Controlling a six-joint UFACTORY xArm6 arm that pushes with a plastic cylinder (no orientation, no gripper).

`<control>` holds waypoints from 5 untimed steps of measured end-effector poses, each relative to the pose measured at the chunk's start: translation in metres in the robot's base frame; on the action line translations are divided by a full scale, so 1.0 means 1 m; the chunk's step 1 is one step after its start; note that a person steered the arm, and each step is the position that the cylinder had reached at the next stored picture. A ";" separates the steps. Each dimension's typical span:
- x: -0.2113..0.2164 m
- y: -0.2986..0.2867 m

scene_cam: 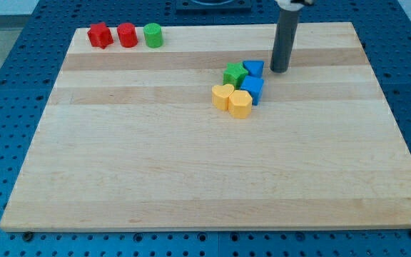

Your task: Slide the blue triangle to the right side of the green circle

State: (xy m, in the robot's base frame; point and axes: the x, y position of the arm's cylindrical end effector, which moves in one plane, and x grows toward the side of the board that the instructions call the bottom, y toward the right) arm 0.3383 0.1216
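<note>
The blue triangle (254, 68) lies right of centre on the wooden board (191, 171), touching a green star-shaped block (235, 74). The green circle (153, 35) stands at the view's top left, far from the triangle. My tip (279, 71) is a dark rod standing just to the right of the blue triangle, a small gap apart.
A blue cube (252, 89) sits below the triangle. A yellow heart (222, 96) and a yellow block (240, 104) sit below the green star. A red star (100, 35) and a red cylinder (127, 35) stand left of the green circle.
</note>
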 end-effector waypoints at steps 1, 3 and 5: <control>0.025 0.000; 0.021 -0.035; 0.002 -0.074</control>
State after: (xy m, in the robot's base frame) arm 0.3406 0.0477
